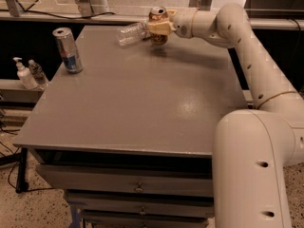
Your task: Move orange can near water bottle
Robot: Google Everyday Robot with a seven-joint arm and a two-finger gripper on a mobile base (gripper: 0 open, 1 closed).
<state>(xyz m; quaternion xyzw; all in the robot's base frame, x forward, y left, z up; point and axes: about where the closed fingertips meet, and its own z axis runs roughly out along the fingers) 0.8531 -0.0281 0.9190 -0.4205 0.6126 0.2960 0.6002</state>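
The orange can (158, 16) is upright in my gripper (158, 27), silver top showing, held just above the far edge of the grey table (137, 99). The gripper is shut on the can, its pale fingers (156, 27) wrapped round the can's middle. The water bottle (130, 33) lies on its side on the table just left of the can, its right end hidden behind the gripper. Whether bottle and can touch, I cannot tell.
A silver-and-blue can (68, 50) stands upright near the table's left edge. A white pump bottle (23, 74) and a small clear bottle (36, 72) stand on a lower shelf at the left. My arm (247, 56) spans the table's right side. Drawers sit below the front edge.
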